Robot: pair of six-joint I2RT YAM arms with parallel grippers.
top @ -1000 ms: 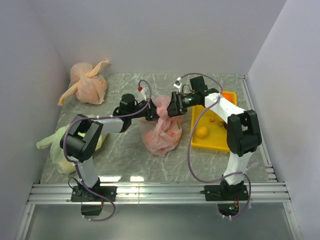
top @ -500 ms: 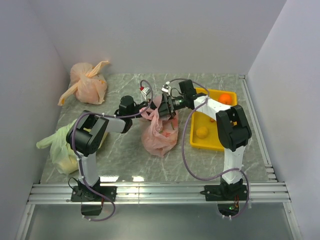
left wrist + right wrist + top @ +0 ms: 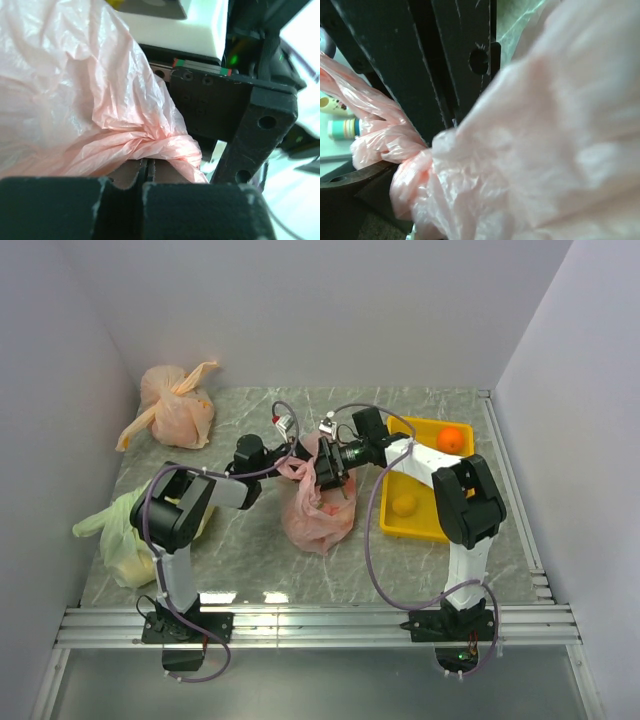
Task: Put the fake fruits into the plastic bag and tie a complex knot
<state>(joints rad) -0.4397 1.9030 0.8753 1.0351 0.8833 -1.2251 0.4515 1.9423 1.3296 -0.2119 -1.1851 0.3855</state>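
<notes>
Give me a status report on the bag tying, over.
Left gripper shut on the knot. Right gripper against the knot, grip unclear. Plastic bag upright between the arms. Grippers crowded together.

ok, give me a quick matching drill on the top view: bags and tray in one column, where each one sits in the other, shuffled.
Things:
1. plastic bag
2. orange-peach bag
3. yellow-green bag
4. yellow tray

Places:
A. far-left corner
B. right side, beside the right arm
C. centre, where the two arms meet
D. left edge, near side, beside the left arm

Pairs: 1-C, 2-A, 3-D, 4-B
</notes>
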